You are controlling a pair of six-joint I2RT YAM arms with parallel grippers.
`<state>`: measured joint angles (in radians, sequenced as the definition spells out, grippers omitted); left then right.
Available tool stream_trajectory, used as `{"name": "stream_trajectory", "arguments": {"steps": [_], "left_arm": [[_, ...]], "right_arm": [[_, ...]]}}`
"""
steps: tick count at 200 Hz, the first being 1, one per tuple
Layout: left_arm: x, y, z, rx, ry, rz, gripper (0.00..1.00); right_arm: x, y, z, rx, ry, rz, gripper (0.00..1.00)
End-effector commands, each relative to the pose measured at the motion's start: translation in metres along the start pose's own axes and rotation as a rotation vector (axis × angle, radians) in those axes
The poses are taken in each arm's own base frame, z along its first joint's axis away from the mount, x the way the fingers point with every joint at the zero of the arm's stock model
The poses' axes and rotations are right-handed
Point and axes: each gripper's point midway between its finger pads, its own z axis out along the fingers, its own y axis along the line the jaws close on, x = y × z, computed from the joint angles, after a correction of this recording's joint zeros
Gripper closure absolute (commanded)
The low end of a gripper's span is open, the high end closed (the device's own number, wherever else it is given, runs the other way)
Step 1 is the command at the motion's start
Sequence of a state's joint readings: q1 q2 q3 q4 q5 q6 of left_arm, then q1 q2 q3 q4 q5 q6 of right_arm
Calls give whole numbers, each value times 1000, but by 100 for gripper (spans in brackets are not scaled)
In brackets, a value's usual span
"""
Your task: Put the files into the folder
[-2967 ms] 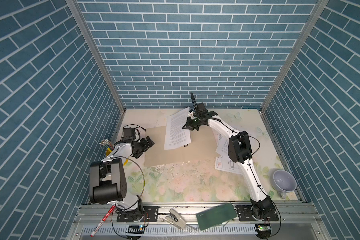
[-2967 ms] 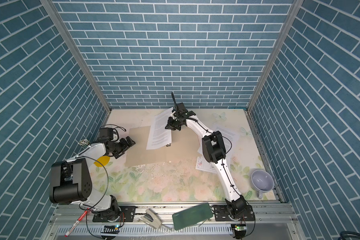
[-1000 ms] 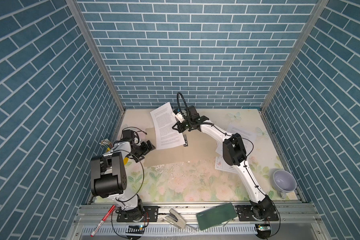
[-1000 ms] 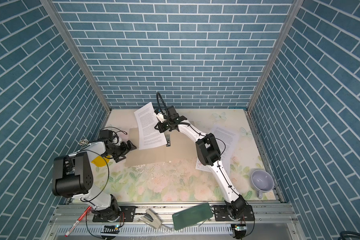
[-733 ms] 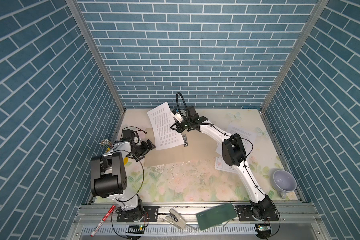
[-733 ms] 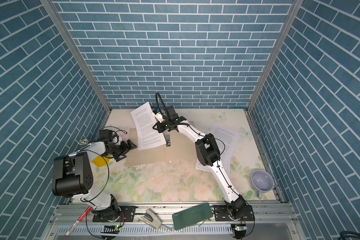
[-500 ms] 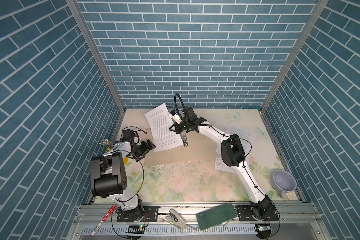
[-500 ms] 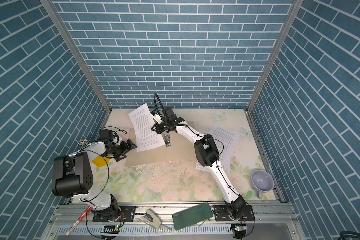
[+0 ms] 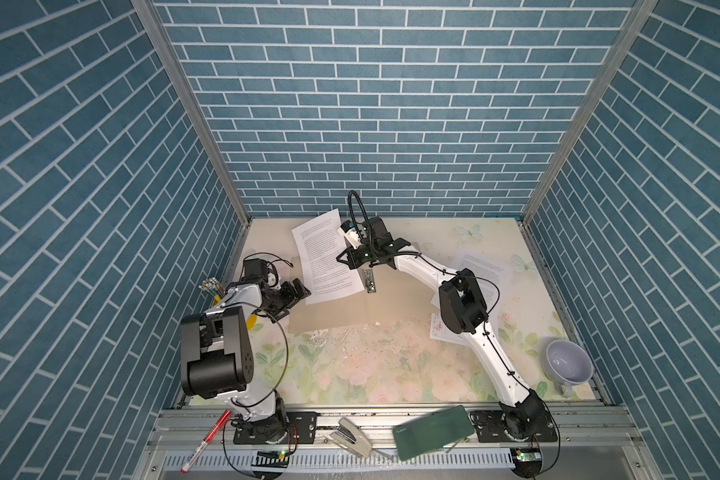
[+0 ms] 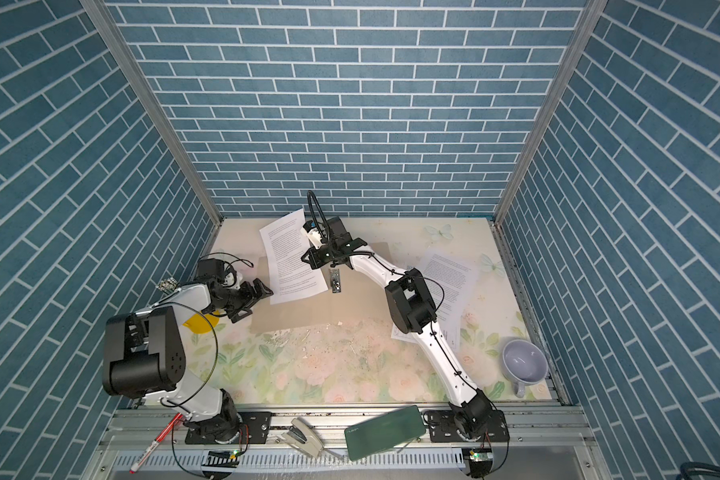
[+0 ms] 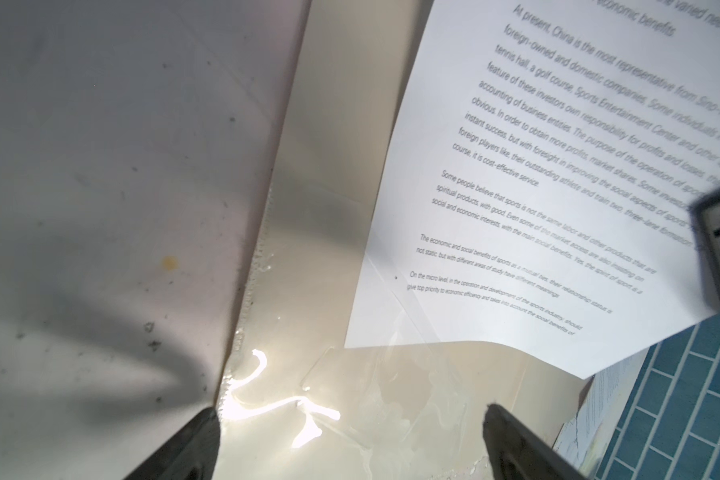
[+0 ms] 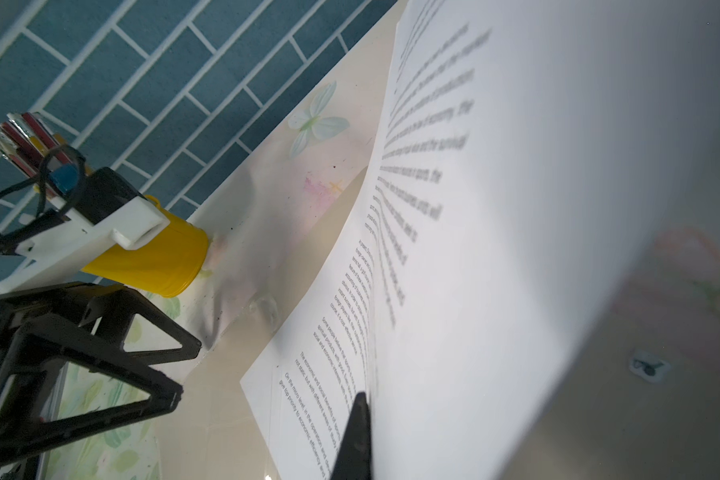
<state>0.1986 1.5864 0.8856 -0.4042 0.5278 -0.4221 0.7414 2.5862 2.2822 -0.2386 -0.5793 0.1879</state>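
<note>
Two files (image 9: 476,265) partly hidden by right arm (image 9: 462,305); mug (image 9: 568,365) near.

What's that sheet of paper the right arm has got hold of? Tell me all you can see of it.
The held sheet is white paper with dense black printed paragraphs in English. The right gripper, shut, pinches one long edge. It hangs tilted and slightly curled, far end raised, near end apparently resting on the open tan folder.

Sheet with line drawings (image 9: 441,340) — mostly hidden under right arm (image 9: 462,307). Printed sheet (image 12: 495,208) — near lines blurred, edges cropped. Left gripper (image 11: 348,415): tips only, rest cut off.
</note>
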Motion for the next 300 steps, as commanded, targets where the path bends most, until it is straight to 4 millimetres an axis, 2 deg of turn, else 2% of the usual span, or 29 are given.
{"name": "stream_trajectory", "arguments": {"steps": [1,48,105,205,300], "left_arm": [[1,7,-8,-37,-8,-5,0],[11,18,1,-40,25,-32,0],[10,16,7,-10,35,-31,0],[11,13,12,32,35,-54,0],[10,10,15,64,23,-83,0]], "right_arm": [[15,-4,12,-4,9,22,95],[18,-1,19,-50,3,25,95],[26,6,24,-113,17,39,94],[35,17,20,-176,44,36,95],[45,17,17,-156,63,58,95]]}}
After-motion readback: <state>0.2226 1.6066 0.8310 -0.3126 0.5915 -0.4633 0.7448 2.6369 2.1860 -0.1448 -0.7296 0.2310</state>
